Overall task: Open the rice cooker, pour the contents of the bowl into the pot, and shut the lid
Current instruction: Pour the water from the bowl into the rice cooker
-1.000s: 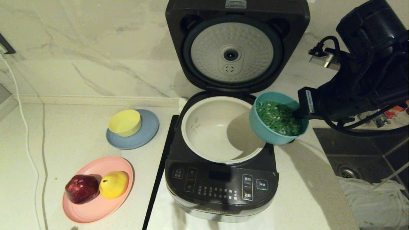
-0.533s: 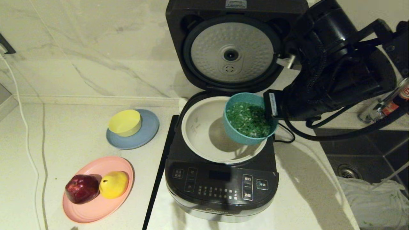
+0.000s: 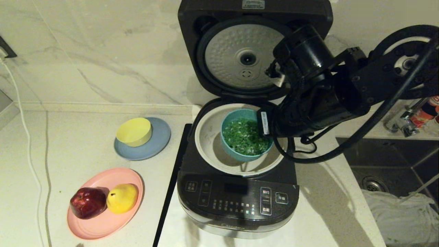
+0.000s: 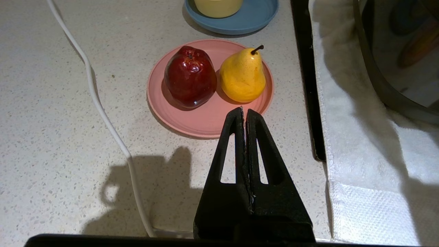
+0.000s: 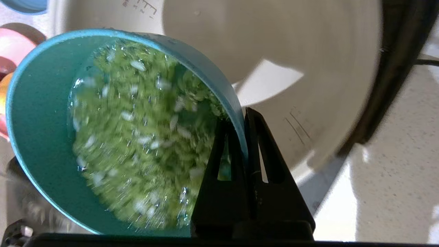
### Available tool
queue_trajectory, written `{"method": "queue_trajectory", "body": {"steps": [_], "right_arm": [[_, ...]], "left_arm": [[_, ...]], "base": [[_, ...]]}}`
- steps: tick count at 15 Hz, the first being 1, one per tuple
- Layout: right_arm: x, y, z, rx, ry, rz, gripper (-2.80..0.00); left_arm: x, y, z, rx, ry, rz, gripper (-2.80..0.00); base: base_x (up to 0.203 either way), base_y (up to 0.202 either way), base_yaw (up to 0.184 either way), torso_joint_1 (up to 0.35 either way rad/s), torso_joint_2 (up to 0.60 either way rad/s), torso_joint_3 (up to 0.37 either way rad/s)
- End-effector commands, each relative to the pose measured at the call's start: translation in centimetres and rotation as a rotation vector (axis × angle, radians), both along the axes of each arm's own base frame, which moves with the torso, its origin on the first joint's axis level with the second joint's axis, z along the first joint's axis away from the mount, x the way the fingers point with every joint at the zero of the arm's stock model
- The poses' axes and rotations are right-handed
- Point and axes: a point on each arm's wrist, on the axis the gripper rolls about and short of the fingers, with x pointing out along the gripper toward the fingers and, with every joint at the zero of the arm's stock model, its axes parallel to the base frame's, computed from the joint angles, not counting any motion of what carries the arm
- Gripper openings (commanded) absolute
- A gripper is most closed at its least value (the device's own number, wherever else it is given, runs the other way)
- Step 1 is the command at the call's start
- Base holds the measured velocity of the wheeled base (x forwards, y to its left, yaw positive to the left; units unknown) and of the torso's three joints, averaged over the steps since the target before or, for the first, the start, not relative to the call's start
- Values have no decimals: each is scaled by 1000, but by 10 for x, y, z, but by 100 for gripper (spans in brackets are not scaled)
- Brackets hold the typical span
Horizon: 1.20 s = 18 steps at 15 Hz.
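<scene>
The rice cooker (image 3: 238, 192) stands on a white towel (image 4: 370, 164) near the middle of the worktop (image 3: 85, 144), its control panel facing the front edge. The lid (image 3: 253, 48) is swung up against the marble back wall, showing its dimpled silver underside. The cream pot (image 3: 209, 137) sits open inside the cooker, level marks visible on its wall.

The right gripper (image 5: 244, 118) reaches in from the sink side and hangs over the pot. Its jaws are closed on the rim of the teal bowl (image 3: 240, 155), one finger inside the wall and one outside. The bowl is held above the mouth of the pot, over its middle, and in the right wrist view it looks tilted. The green chopped bits (image 3: 245, 136) mixed with a few pale pieces lie inside the bowl, blurred in the right wrist view.

The left gripper (image 4: 245, 113) hovers above the worktop near the front-left, its jaws pressed together with nothing between them. Just beyond it a pink plate (image 4: 205, 121) carries a red apple (image 4: 190, 77) and a yellow pear (image 4: 242, 75), touching or nearly so. Farther back a yellow bowl (image 3: 134, 131) rests on a grey-blue plate (image 3: 157, 144). A white cord (image 4: 103, 113) trails along the left side of the worktop.
</scene>
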Motion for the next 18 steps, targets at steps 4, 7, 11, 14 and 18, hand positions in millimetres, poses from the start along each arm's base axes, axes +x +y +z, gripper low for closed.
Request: {"method": "queue_trajectory", "body": {"steps": [4,7,11,14,18], "right_arm": [[16,16,-21,-24,0,-19,-280],[18,19,-22,-6,-12,-34,-280],[17,17,-16,-10,-79,-123,-280],[15,27,-22,5,-177,-184,-280],[15,38,-34,19,-318,-253,-280]], "left_arm": [[0,0,0,0,-1,0,-280],[0,0,0,0,-1,0,-280],[0,0,0,0,-1,0,-280],[0,0,0,0,-1,0,-280],[0,0,0,0,-1,0,-280]], "base": [[0,0,0,0,0,0],[0,0,0,0,0,0],[0,0,0,0,0,0],[0,0,0,0,0,0],[0,0,0,0,0,0]]}}
